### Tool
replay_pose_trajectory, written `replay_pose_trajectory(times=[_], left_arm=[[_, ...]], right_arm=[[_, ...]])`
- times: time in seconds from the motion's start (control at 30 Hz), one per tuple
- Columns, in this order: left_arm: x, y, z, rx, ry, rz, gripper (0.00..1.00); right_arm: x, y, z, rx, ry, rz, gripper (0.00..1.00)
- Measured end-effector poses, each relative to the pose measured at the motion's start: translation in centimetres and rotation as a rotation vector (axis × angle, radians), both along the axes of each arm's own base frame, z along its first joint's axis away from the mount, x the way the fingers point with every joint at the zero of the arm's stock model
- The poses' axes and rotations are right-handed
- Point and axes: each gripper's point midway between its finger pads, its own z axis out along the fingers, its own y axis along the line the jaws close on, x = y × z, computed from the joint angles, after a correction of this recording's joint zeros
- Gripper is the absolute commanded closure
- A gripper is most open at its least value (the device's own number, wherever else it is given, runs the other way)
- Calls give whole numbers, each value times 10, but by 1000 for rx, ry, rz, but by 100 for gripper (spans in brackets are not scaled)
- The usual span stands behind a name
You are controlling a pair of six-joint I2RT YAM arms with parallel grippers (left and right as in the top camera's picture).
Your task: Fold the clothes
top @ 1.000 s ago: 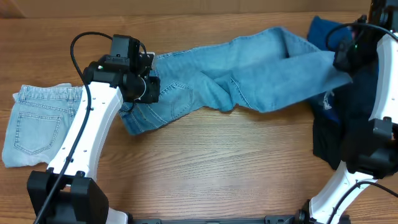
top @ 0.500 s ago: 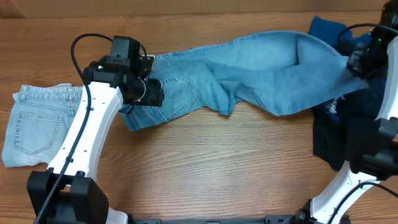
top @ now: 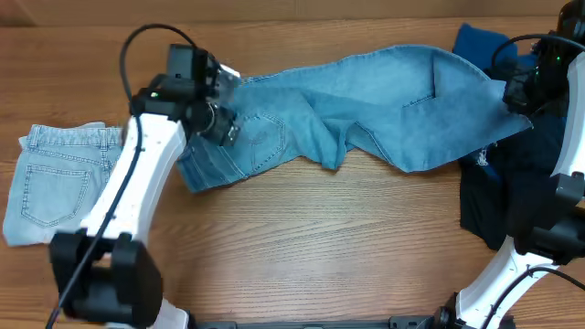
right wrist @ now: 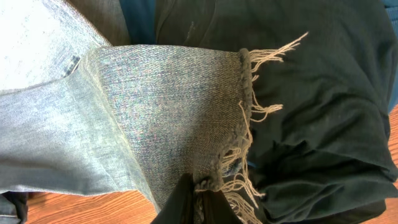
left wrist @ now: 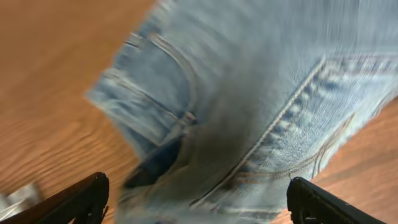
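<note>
Across brown wood-grain counter (top: pixel 302 247), stretched lengthwise: long light-blue denim jeans (top: pixel 366 100). Left jaws wide apart above pocket end, gripping nothing. Right jaws clamped on frayed hem (right wrist: pixel 242 112), over dark navy garment (right wrist: pixel 323 112).

The overhead view looks straight down on the whole bench (top: pixel 320 256) from high up. The left wrist view hangs close and blurred over the waist end of the jeans (left wrist: pixel 249 81), at 9 o'clock overhead; the right wrist view sits closer still on their frayed hem (right wrist: pixel 239 112), at 3 o'clock
</note>
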Motion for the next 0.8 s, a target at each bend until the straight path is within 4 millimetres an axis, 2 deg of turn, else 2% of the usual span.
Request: replay_pose_trajectory(times=[0.03,0.1,0.17,0.2,0.23,0.27,0.3,0.33,0.37,0.43,0.47,0.5,0.53,0.6,0.67,0.7,0.8], left_arm=[[-2,-4,-14,-2,44,-36,96],[-16,-11,-44,-24,165,-92,96],[-32,-18,-49,-63,238,-110,96],[-47,-21,-47,-89,296,-114,96],[-63,-24,-40,-117,348,-115,96],[-82,-27,-24,-143,389,-121,96],[-86,-28,-18,-144,391,-136,96],[-103,-30,14,-156,367,-162,96],[-107,-30,35,-153,306,-181,94],[-113,-20,64,-113,216,-172,91],[-113,-16,66,-94,205,-159,90],[-113,-10,65,-67,207,-137,68],[-112,-3,62,-33,218,-104,57],[-108,11,58,32,222,-26,36],[-107,15,58,45,220,7,39],[-108,11,58,28,223,-6,35],[-113,-9,59,-64,237,-112,33]], right_arm=[[0,0,0,0,0,0,96],[0,0,0,0,0,0,96],[0,0,0,0,-2,0,96],[1,0,0,-2,-5,0,95],[2,0,0,-2,-7,0,94],[2,0,0,-2,-8,1,92],[2,-1,0,-2,-7,1,84],[1,-1,0,-4,-5,0,76],[0,-2,0,-11,3,-1,73],[-9,-8,-1,-51,41,-3,73],[-11,-12,0,-72,54,-6,72],[-15,-18,0,-101,72,-15,73],[-19,-25,0,-128,83,-36,77],[-26,-44,1,-157,93,-107,78],[-28,-52,1,-124,74,-152,78],[-24,-51,0,-81,43,-152,78],[-4,-11,2,114,-44,-12,78]])
